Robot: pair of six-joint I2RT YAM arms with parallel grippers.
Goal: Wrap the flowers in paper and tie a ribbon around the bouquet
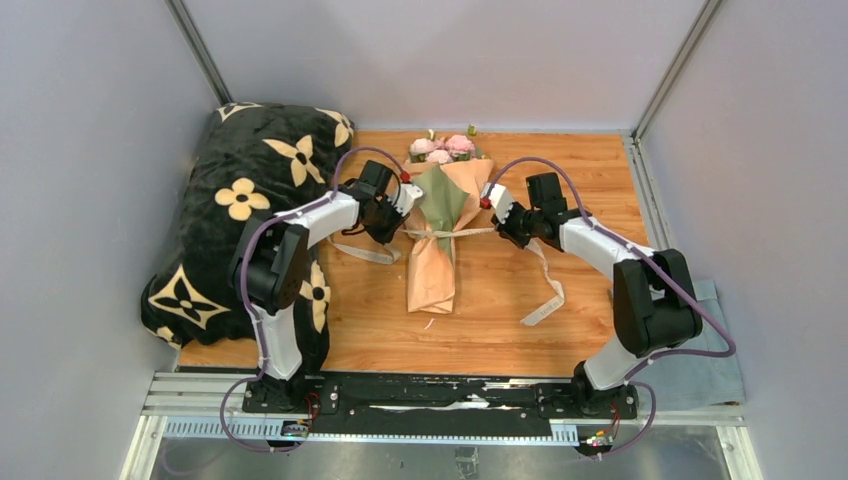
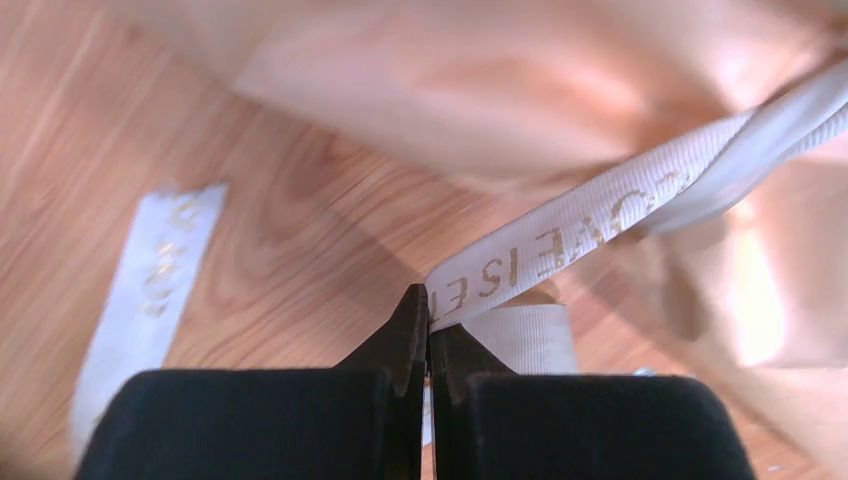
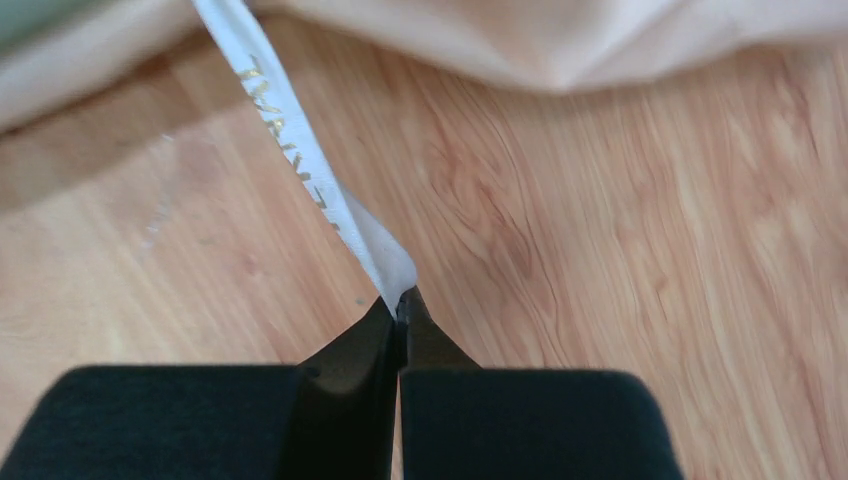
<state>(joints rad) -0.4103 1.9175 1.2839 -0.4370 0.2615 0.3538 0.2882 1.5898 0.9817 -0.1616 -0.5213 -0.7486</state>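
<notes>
We note the bouquet (image 1: 437,240) lying on the wooden table (image 1: 560,180), roughly centred between the two arms, with the flowers (image 1: 442,148) pointing to the far edge. The peach-tan paper (image 1: 432,280) forms the cone, with an olive green fold showing below the blooms. The ribbon (image 1: 470,232) crosses the cone's waist, drawn out straight to either side.

Left gripper (image 1: 405,226): fingers pinched together on the ribbon just left of the cone (the wrist view shows gold lettering on the strip right at the tips). Right gripper (image 1: 500,226): likewise clamped on the ribbon, just right of the cone.

Both loose ends trail on the table — one beside the left arm, the longer one toward the near right. A black flower-patterned cushion (image 1: 240,200) sits at the table's left.
</notes>
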